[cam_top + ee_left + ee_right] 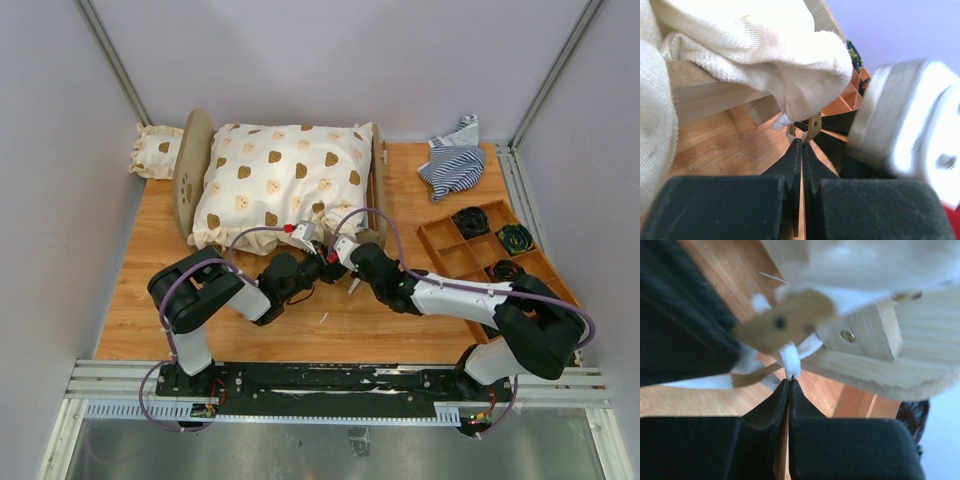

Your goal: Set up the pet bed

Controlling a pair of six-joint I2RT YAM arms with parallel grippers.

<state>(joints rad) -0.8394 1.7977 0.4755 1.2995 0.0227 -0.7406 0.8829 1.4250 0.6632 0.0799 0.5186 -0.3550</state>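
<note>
The pet bed (190, 170) stands at the back left of the table, its light-wood frame mostly covered by the large cream bear-print cushion (285, 180). Both grippers meet at its near right corner. My left gripper (802, 142) is shut on a thin tan tie (813, 127) hanging from the cushion's corner (765, 55), beside the wooden frame (705, 97). My right gripper (790, 381) is shut on a white tie (790, 362) below a tan tab (785, 320), under the bed's wooden corner (890, 360). In the top view the left gripper (322, 262) and right gripper (338, 255) almost touch.
A small bear-print pillow (155, 150) lies behind the bed's left end board. A blue-and-white striped cloth (453, 160) is bunched at the back right. A compartmented wooden tray (440, 240) holding dark coiled items sits at the right. The right arm's wrist (910, 115) crowds the left gripper.
</note>
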